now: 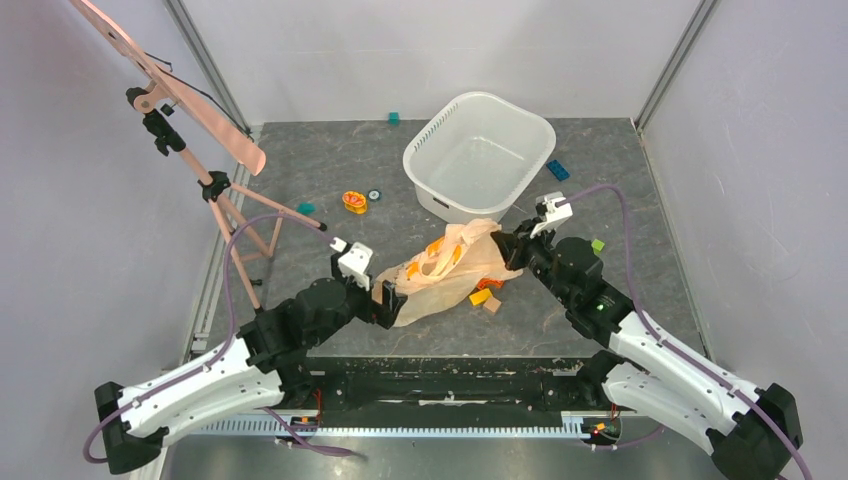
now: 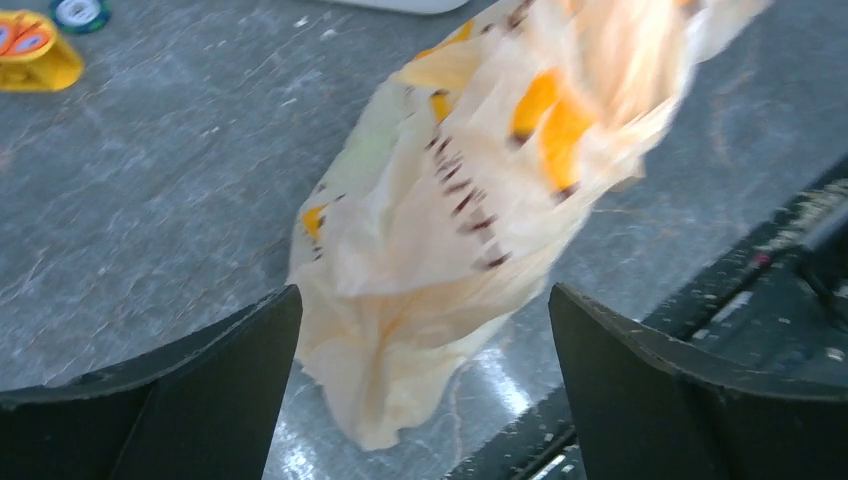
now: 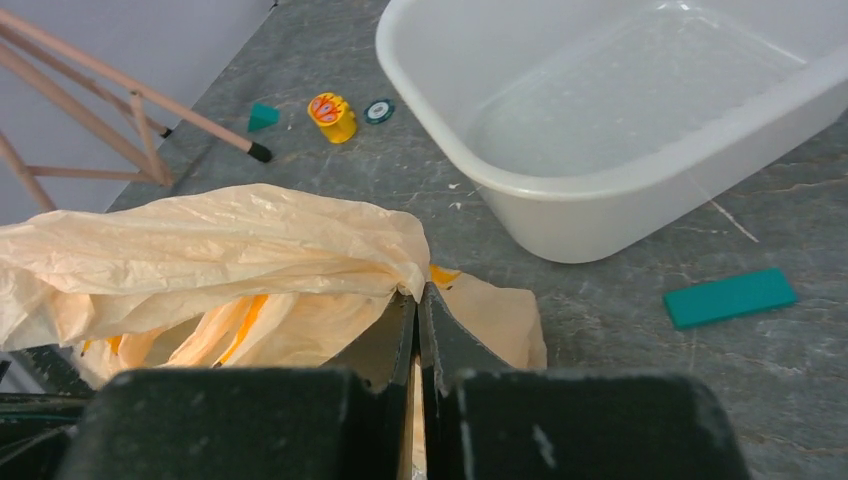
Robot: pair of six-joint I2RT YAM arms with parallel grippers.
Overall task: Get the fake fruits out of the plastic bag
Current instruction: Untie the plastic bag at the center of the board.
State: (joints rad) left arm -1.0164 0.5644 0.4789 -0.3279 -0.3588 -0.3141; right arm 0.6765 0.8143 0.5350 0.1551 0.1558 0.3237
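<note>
The peach-beige plastic bag (image 1: 445,270) with yellow banana prints is stretched between my two grippers, low over the table. My right gripper (image 1: 512,247) is shut on the bag's upper right edge; the right wrist view shows the film (image 3: 220,250) pinched between the closed fingers at the gripper (image 3: 417,295). My left gripper (image 1: 388,300) is open, and the bag's lower end (image 2: 450,200) hangs between its spread fingers at the gripper (image 2: 425,340) without being clamped. A pale green shape (image 2: 368,150) shows through the film. The fake fruits are otherwise hidden.
A white tub (image 1: 480,150) stands behind the bag. An orange flower disc (image 1: 354,201) lies at the back left. A wooden easel (image 1: 215,190) stands at the left. A small orange piece (image 1: 480,297) and a brown piece (image 1: 492,305) lie by the bag. Coloured blocks (image 1: 557,170) are scattered.
</note>
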